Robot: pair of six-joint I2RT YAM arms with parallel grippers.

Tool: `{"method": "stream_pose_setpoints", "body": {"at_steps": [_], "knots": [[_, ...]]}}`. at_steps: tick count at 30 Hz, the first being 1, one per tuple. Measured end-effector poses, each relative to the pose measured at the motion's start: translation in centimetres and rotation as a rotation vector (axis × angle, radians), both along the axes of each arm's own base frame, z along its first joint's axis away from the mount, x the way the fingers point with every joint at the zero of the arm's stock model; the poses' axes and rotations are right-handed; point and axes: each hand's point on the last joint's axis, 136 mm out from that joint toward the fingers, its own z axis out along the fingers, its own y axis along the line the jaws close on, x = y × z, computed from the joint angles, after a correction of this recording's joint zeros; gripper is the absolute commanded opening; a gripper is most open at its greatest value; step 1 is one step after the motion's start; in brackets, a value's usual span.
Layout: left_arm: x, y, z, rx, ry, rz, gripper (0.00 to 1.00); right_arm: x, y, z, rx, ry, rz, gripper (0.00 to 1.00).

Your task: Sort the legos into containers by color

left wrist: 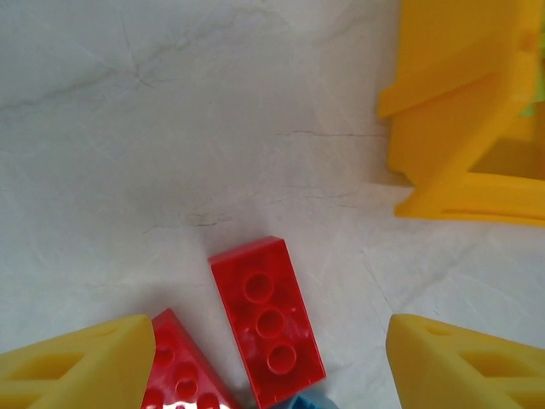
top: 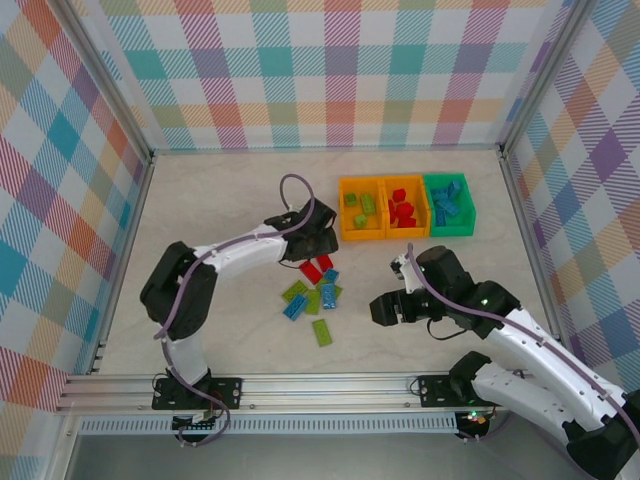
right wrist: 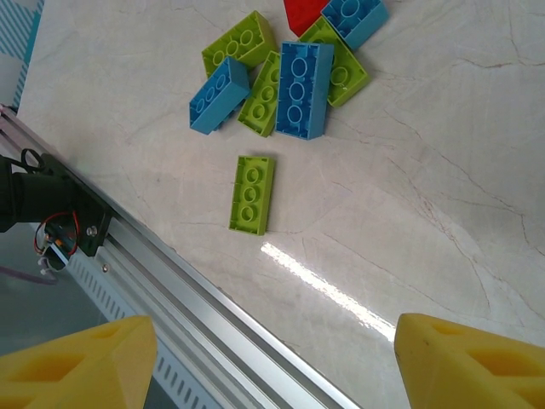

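Observation:
Loose legos lie mid-table: two red bricks, then a pile of blue and lime ones, and a lone lime brick nearest the front. Three containers stand in a row at the back right. The left orange bin holds lime bricks, the middle orange bin red ones, and the green bin blue ones. My left gripper is open, low over the table, and straddles a red brick without touching it. A second red brick lies by its left finger. My right gripper is open and empty, right of the pile.
An orange bin's corner stands close ahead-right of my left gripper. The aluminium front rail runs just below the lone lime brick. Checked walls enclose the table on three sides.

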Motion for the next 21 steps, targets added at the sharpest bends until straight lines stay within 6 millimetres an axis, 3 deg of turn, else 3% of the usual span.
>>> {"method": "stream_pose_setpoints", "body": {"at_steps": [10, 21], "knots": [[0.1, -0.7, -4.4, 0.075, 0.133, -0.004, 0.59, -0.2, 0.0, -0.7, -0.006, 0.014, 0.004, 0.76], [0.2, -1.2, -5.1, 0.087, 0.154, -0.037, 0.27, 0.1, -0.4, -0.8, -0.016, 0.002, -0.021, 0.79]]}}
